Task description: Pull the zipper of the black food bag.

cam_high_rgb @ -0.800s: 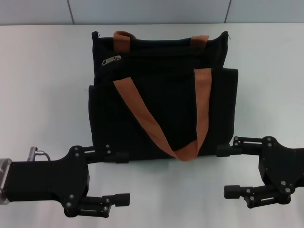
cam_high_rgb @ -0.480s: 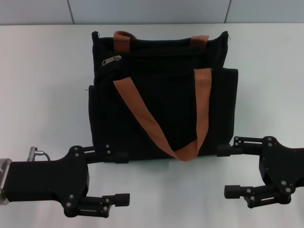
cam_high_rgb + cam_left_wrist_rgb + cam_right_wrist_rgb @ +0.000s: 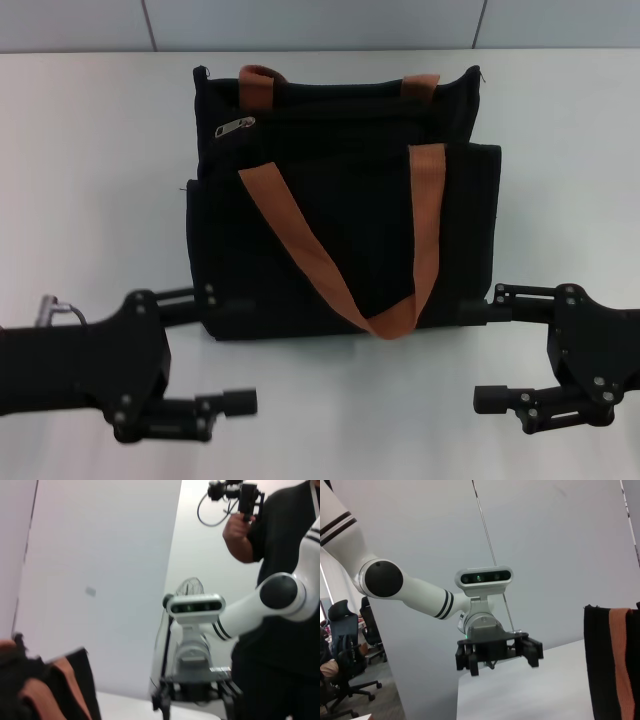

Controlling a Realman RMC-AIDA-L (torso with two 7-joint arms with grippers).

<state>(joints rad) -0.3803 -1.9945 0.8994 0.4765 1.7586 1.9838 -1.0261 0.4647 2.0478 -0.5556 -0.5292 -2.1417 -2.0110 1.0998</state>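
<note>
Both grippers, left (image 3: 238, 352) and right (image 3: 486, 357), gape empty before the boxy black fabric bag (image 3: 340, 200) (silver teardrop zipper pull (image 3: 233, 127) at its top-left corner).

The black food bag (image 3: 345, 200) fills the frame's centre, the zipper (image 3: 234, 127) at its upper left; the left gripper (image 3: 228, 353) and right gripper (image 3: 485, 358) gape open below.

White counter (image 3: 90, 180) before pale wall panels (image 3: 300, 22).
Thin dark seams split the panels. A black office chair (image 3: 345, 630) stands on grey floor (image 3: 375, 700) off to one side; a fan (image 3: 190, 587) stands by the far wall.
</note>
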